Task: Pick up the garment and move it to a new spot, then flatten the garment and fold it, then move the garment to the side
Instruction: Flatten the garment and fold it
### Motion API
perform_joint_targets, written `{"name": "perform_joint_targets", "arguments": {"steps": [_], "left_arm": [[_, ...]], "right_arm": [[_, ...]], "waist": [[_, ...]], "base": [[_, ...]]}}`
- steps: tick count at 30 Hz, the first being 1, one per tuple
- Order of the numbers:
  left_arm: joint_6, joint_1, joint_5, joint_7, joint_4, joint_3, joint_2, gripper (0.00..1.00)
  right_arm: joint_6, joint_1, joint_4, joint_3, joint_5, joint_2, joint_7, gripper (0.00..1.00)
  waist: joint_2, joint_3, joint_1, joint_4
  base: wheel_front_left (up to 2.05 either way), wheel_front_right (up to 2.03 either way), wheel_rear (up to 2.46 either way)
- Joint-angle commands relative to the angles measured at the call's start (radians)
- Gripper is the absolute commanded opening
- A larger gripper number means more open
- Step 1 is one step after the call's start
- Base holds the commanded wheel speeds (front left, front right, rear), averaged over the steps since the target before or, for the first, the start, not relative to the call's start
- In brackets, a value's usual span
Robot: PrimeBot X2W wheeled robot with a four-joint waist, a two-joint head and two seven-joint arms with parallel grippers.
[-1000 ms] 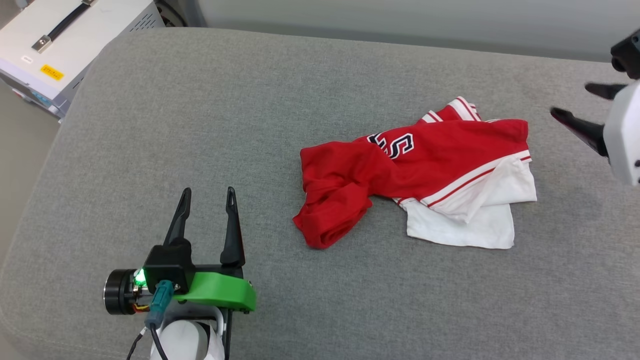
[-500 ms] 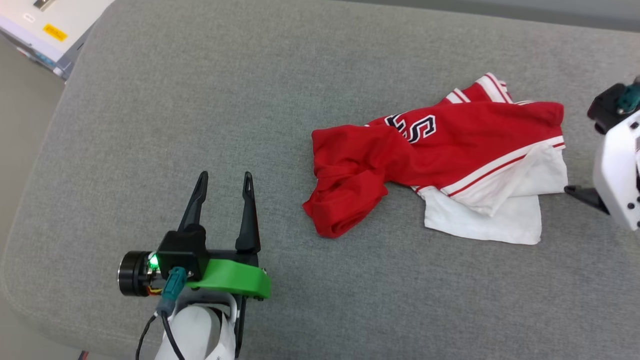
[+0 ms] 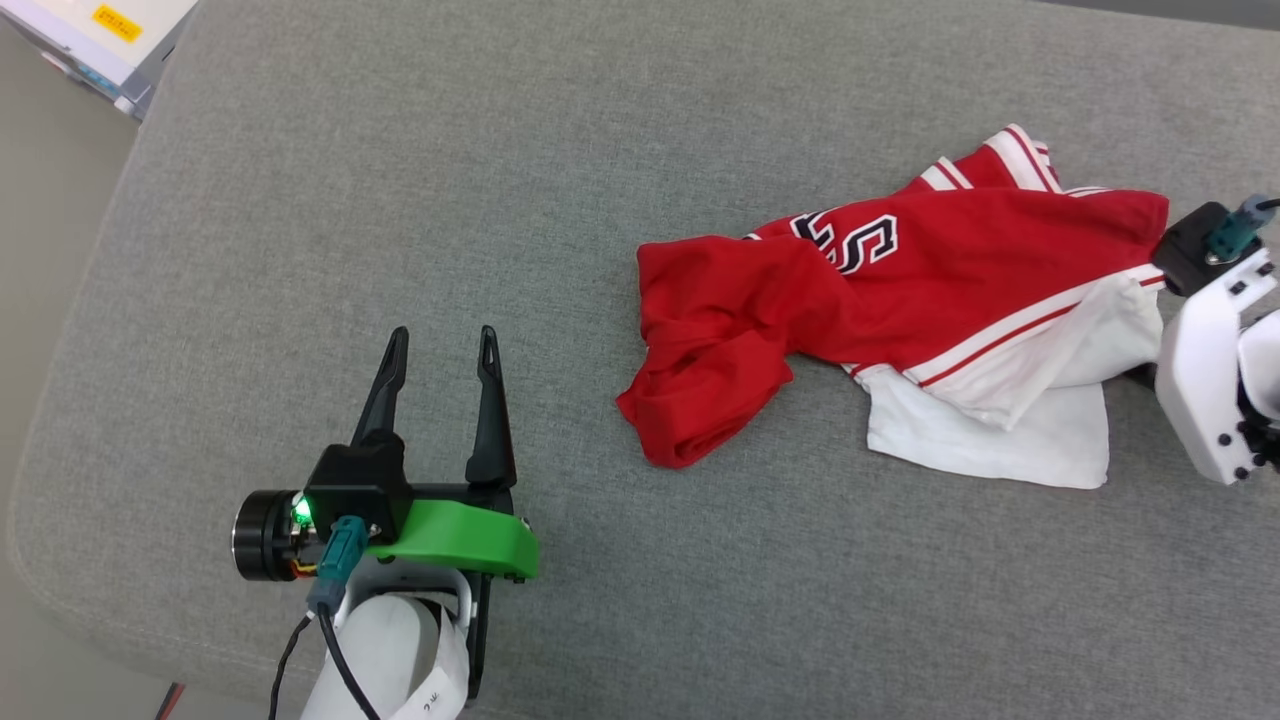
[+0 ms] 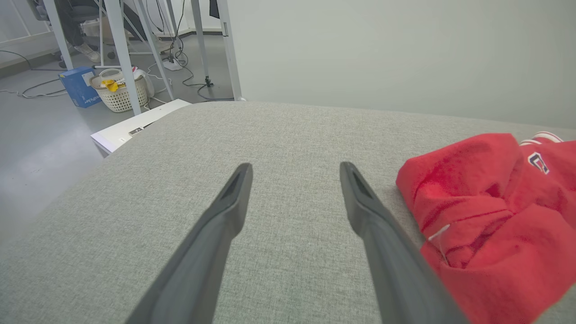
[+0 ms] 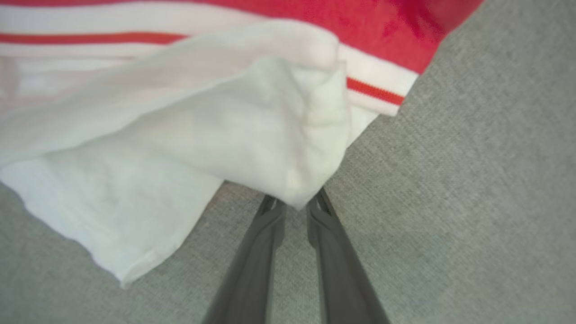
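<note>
The garment [image 3: 900, 290], a red T-shirt with white sleeves and dark-and-white lettering, lies crumpled on the grey cushion [image 3: 500, 150], right of centre. My right gripper [image 5: 294, 202] sits at its right edge, fingers nearly together, pinching a corner of the white sleeve [image 5: 202, 126]. In the head view the right gripper's white wrist [image 3: 1205, 390] covers its fingers. My left gripper [image 3: 443, 340] rests open and empty at the lower left, well clear of the shirt. In the left wrist view, the left gripper [image 4: 295, 168] points along the cushion, with the garment's bunched red hem [image 4: 486, 216] to its right.
The cushion's rounded edge [image 3: 60, 420] runs down the left, with floor beyond. A white box [image 3: 90, 30] with a yellow label stands at the top left. The left wrist view shows table legs [image 4: 121, 49], a basket [image 4: 119, 92] and a blue box [image 4: 76, 85] on the floor.
My right gripper came down from the upper right to the sleeve's edge and closed on its corner. The head camera tilted, shifting the whole picture. The left gripper stayed open.
</note>
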Motion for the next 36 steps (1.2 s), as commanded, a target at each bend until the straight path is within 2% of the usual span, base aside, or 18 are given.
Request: {"name": "perform_joint_targets", "arguments": {"steps": [1, 7, 13, 21, 26, 31, 36], "left_arm": [[0.002, -0.003, 0.008, -0.006, 0.002, 0.003, -0.003, 1.0], [-0.003, 0.02, 0.016, -0.006, 0.006, 0.019, -0.003, 1.0], [-0.003, 0.066, 0.025, -0.006, 0.003, 0.046, -0.003, 1.0], [-0.011, 0.104, 0.035, -0.006, -0.008, 0.07, -0.003, 1.0], [-0.012, 0.109, 0.037, -0.006, -0.013, 0.073, -0.003, 1.0], [-0.013, 0.098, 0.034, -0.006, -0.015, 0.06, -0.003, 1.0], [-0.012, 0.075, 0.021, -0.006, -0.016, 0.037, -0.003, 1.0]], "right_arm": [[-0.001, 0.039, 0.003, 0.021, -0.005, 0.029, -0.03, 0.0], [-0.001, 0.039, -0.069, -0.023, -0.014, -0.022, -0.193, 0.0], [-0.001, 0.123, -0.196, -0.13, -0.011, -0.107, -0.3, 0.0], [-0.001, 0.32, -0.344, -0.399, -0.03, -0.175, -0.363, 0.0], [-0.001, 0.446, -0.418, -0.613, -0.082, -0.154, -0.341, 0.0], [-0.001, 0.531, -0.493, -0.803, -0.14, -0.093, -0.266, 0.0], [-0.001, 0.503, -0.545, -0.883, -0.2, -0.057, -0.184, 0.0]], "waist": [[0.0052, -0.025, -0.0001, -0.02], [0.0052, -0.086, -0.0001, -0.045], [0.0052, -0.139, -0.0001, -0.077], [0.0052, -0.171, -0.0001, -0.115], [0.0052, -0.174, -0.0001, -0.128], [0.0052, -0.159, -0.0001, -0.116], [0.0052, -0.125, -0.0001, -0.078]], "base": [[0.0, 0.0, 0.0], [0.0, 0.0, 0.0], [0.0, 0.0, 0.0], [0.0, 0.0, 0.0], [0.0, 0.0, 0.0], [0.0, 0.0, 0.0], [0.0, 0.0, 0.0]]}}
